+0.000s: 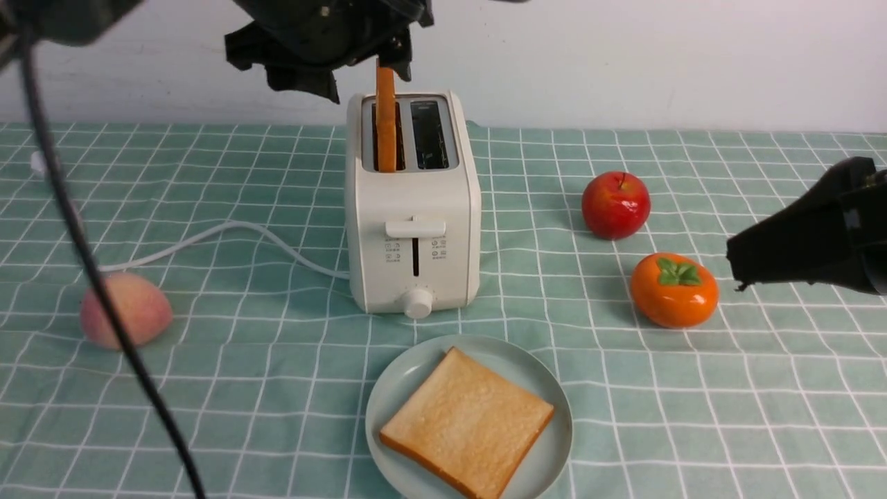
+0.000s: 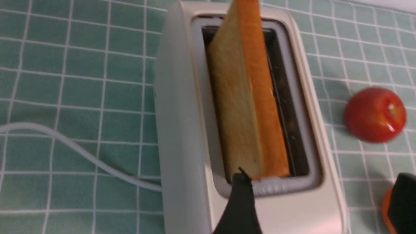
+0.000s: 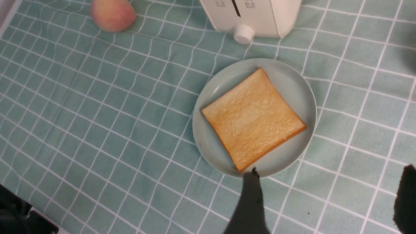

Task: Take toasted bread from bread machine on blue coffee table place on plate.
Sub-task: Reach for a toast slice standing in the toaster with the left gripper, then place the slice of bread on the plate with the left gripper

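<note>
a: what lay nearest you?

b: the plate (image 1: 409, 378), bottom centre of the front frame, with one slice of toast (image 1: 468, 423) flat on it. my right gripper (image 3: 330, 169) hung at the right edge of that frame, jaws wide apart with nothing between them.

a: and further up?

b: a peach (image 1: 125, 308) at the left and a persimmon (image 1: 673, 291) at the right, with a red apple (image 1: 615, 204) just behind it, all on the green checked table (image 1: 762, 416). the toaster (image 1: 416, 229) stood in the centre, its cord (image 1: 229, 232) trailing left.

a: the second slice (image 1: 385, 118)?

b: upright in the toaster's left slot, sticking well out of the top. my left gripper (image 2: 321, 174) was at the top of the frame above it, spread wide. one fingertip (image 2: 242, 182) sat by the slice's end, but i could not tell whether it touched. i had no hold on the bread.
</note>
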You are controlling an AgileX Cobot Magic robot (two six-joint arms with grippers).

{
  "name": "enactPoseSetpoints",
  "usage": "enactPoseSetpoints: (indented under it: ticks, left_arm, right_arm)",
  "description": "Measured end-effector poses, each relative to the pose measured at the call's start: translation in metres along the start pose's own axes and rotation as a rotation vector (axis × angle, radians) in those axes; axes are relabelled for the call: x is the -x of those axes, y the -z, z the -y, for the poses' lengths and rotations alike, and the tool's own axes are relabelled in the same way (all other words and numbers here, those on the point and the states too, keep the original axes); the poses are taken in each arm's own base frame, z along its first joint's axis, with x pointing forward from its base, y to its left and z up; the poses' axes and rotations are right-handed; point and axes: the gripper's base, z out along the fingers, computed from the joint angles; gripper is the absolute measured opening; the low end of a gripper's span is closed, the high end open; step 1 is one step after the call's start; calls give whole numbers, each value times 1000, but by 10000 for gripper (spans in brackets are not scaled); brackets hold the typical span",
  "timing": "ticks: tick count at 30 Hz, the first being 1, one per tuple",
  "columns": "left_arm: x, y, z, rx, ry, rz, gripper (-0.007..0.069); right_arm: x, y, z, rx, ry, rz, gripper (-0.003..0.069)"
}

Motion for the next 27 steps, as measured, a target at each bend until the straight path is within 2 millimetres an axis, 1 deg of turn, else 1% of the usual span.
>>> enactPoseSetpoints:
  ticks: [3,4,5,6,7,8,9,11,12,13,14,15,16,17,18,19,20,21,22,23,24,25,27]
  left_arm:
    - [1,-33,1,21,0,14,554]
    - [-1,-49,0,23,-2,16,552]
    - [-3,-59,0,24,-4,15,549]
    - [-5,-66,-1,25,-5,13,545]
    - [-5,-68,-1,26,-6,12,542]
    - [-9,-80,-3,34,-9,1,513]
    - [-11,-84,-4,39,-10,-6,482]
    - [-12,-85,-4,41,-11,-8,435]
    - [-11,-84,-4,45,-17,-3,305]
    - [-11,-84,-4,47,-18,-2,288]
    - [-8,-79,-4,55,-26,6,177]
    - [-5,-72,-5,70,-38,15,99]
    - [0,-61,-5,82,-48,29,64]
    - [6,-45,-4,88,-63,51,73]
    - [7,-42,-4,89,-71,55,75]
    - [17,-11,-1,79,-105,93,85]
    - [21,9,0,76,-143,112,87]
    - [23,14,0,74,-141,119,87]
    - [30,52,1,64,-200,158,87]
    - [34,98,1,45,-238,197,87]
    - [35,120,0,34,-262,209,87]
    - [34,136,-1,24,-271,214,87]
    - [26,179,-3,-28,-304,195,87]
  right_arm:
    - [0,0,0,0,0,-1,547]
    - [0,0,0,0,0,-2,547]
    - [0,0,0,0,0,-2,547]
    - [0,0,0,0,0,-2,547]
    - [0,0,0,0,0,-2,547]
    - [0,0,0,-2,1,-3,547]
    - [0,0,0,-4,2,-3,547]
    - [0,0,0,-4,3,-3,547]
    - [0,0,0,-4,3,-3,547]
    - [0,0,0,-4,3,-3,547]
    - [0,0,0,-3,2,-3,547]
    - [0,0,0,-3,2,-3,547]
    - [0,0,0,-3,2,-3,547]
    - [0,0,1,-6,3,-3,547]
    - [0,0,1,-6,4,-3,547]
    - [-1,0,1,-16,9,-6,547]
    - [-1,0,2,-22,12,-7,547]
    - [-1,0,2,-24,13,-7,547]
    - [-1,0,3,-33,19,-11,547]
    - [-1,0,4,-43,24,-14,547]
    - [-1,0,4,-45,25,-16,547]
    - [-1,0,4,-48,27,-17,547]
    - [-2,0,5,-54,30,-19,547]
